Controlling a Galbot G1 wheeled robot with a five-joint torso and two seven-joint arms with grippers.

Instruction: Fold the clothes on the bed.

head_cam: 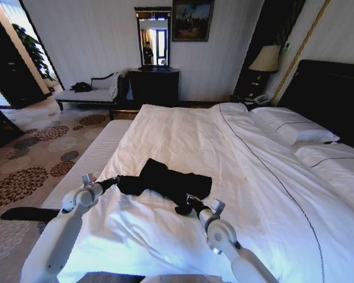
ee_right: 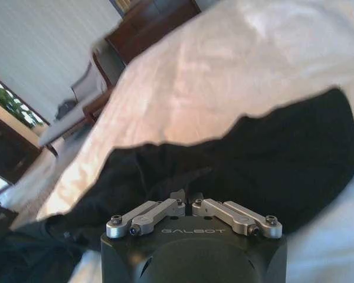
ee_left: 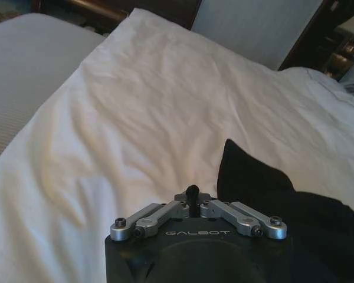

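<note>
Folding step underway: left gripper (head_cam: 114, 180) and right gripper (head_cam: 189, 201) pinching T-shirt (head_cam: 168, 181) edges on bed (head_cam: 183, 132); next likely lifting together evenly.

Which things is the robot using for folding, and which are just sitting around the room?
For the job:
- black T-shirt, bunched up
- bed under it
- left gripper at one end of the shirt
- right gripper at the other end

Just around:
- pillows
- lamp
- bench
- mirror
- painting
</note>
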